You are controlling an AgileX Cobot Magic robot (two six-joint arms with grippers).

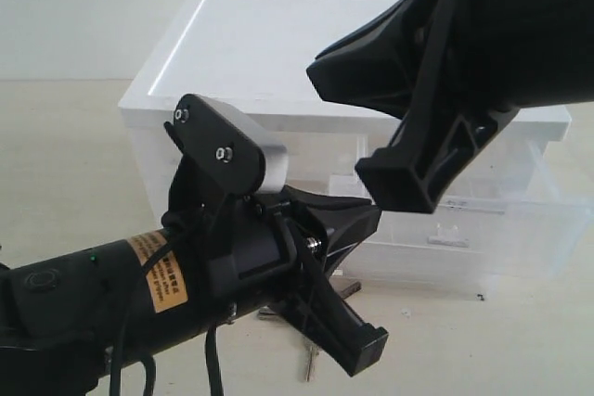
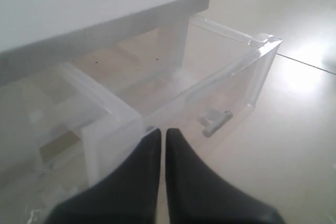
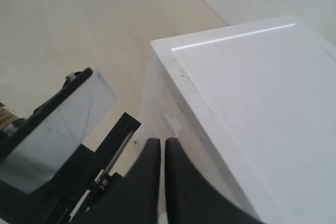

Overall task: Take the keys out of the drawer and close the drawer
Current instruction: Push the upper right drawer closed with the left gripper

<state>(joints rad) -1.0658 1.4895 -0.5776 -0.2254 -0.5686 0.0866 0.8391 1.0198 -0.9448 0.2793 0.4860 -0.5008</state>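
Observation:
The clear drawer [image 2: 231, 85] stands pulled out of the white-topped cabinet [image 1: 278, 53]. Its small white tab handle [image 2: 215, 120] faces the table, and nothing shows inside it. My left gripper [image 2: 163, 130] is shut with nothing between its fingers, its tips just in front of the drawer's front wall, near a corner. Silver pieces of the keys [image 1: 311, 359] lie on the table under my left arm; the blue fob is hidden. My right gripper [image 3: 161, 141] is shut and empty, hovering by the cabinet's front edge.
The cabinet's flat white top [image 3: 262, 93] fills much of the right wrist view. The left arm's wrist camera [image 3: 52, 129] sits close beside the right gripper. Beige table [image 2: 294, 145] lies in front of the drawer.

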